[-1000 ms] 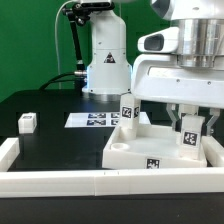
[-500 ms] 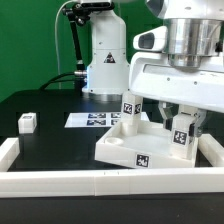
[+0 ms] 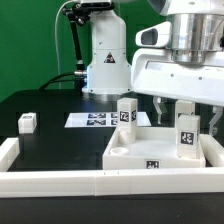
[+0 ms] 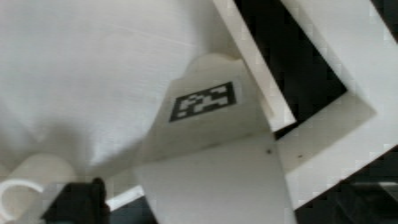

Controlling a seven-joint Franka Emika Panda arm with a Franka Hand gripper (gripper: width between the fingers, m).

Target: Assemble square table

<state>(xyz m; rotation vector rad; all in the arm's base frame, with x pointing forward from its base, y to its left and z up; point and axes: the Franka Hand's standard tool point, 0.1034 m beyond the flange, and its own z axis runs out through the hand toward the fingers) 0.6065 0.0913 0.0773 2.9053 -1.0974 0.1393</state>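
Note:
The square tabletop [image 3: 130,152] lies with its underside up at the exterior view's right, a tag on its front edge. Three white tagged legs stand upright in it, one at the back left corner [image 3: 126,112] and two at the right [image 3: 187,131]. My gripper [image 3: 178,115] hangs over the front right leg with its fingertips down around the leg's top. In the wrist view that leg [image 4: 205,100] runs between the jaws of my gripper [image 4: 214,205]. A gap shows between the black finger [image 4: 71,200] and the leg, so the jaws stand open.
A small white tagged part [image 3: 27,122] lies at the exterior view's left. The marker board [image 3: 92,119] lies flat in front of the arm's base [image 3: 105,65]. Long white border bars [image 3: 60,182] run along the front and sides.
Half a second ago the tabletop was swung askew with the front right leg. It now sits square again, and the gripper has opened around that leg.

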